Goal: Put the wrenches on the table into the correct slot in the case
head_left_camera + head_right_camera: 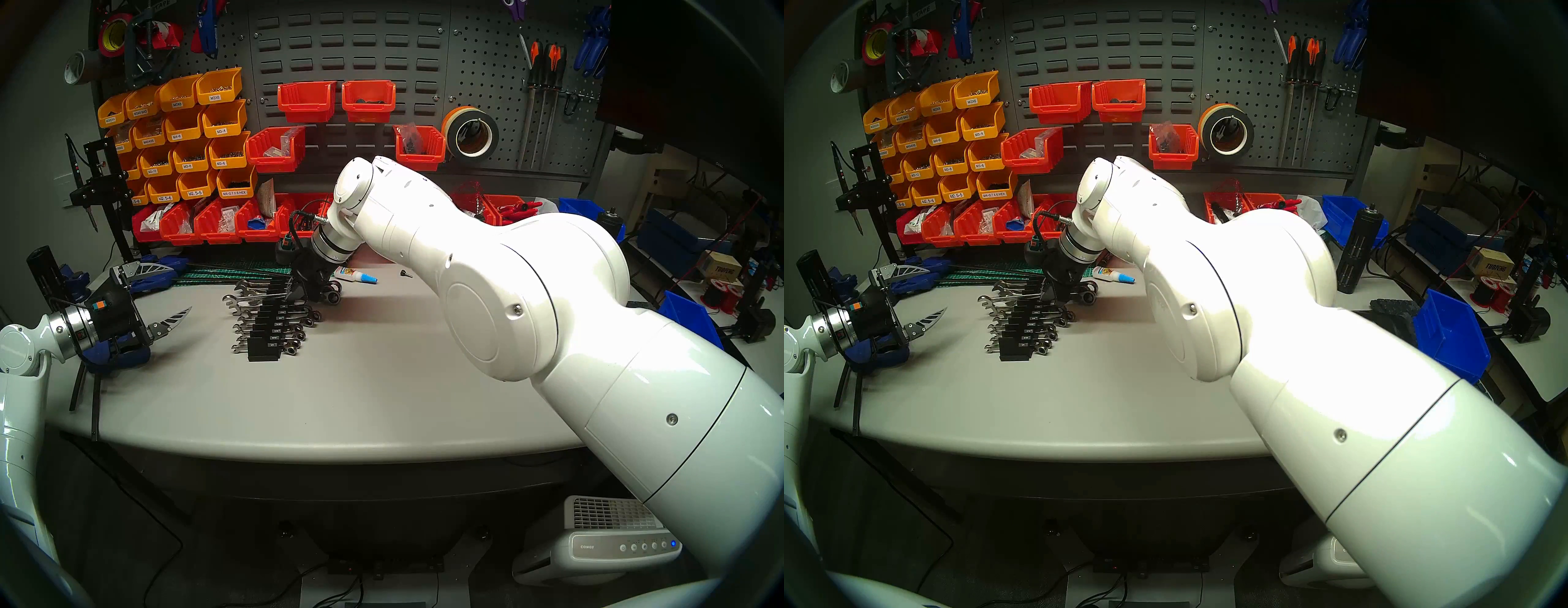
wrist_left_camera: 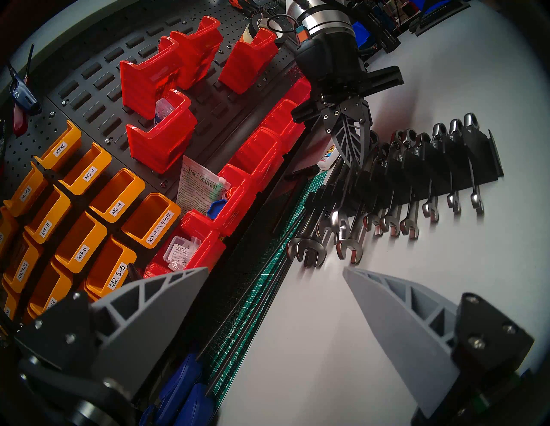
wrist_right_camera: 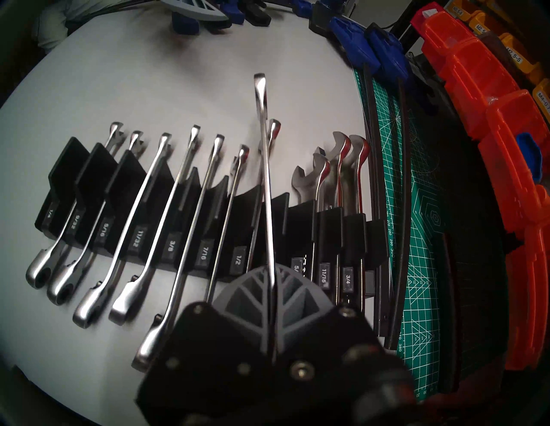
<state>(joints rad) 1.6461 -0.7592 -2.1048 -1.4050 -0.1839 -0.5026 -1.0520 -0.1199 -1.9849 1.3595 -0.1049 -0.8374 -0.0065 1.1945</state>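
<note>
The wrench (image 3: 265, 166) was pinched by its shank between the pressed-together fingers of the right gripper (image 3: 272, 315), on edge and running straight out ahead of it, its open end farthest from the gripper. It hung just over the rack (image 3: 190, 214), in line with the gap past the 1/2 label, probably held on edge like this so that it could drop into a narrow groove. Whether it already touched the rack could not be told. The other wrenches stood in grooves on both sides of the gripper, smaller sizes to one side, larger to the other, near the green mat (image 3: 416, 208).

The right wrist view alone showed the size labels and which groove the shank lined up with. The head view showed instead the rack (image 1: 265, 339) on the grey table (image 1: 339, 403), and the left gripper (image 1: 169, 301) well off to the side, its fingers spread and holding nothing. The left wrist view gave the right gripper (image 2: 354, 148) side-on, pointing down over the rack's far end.
</note>
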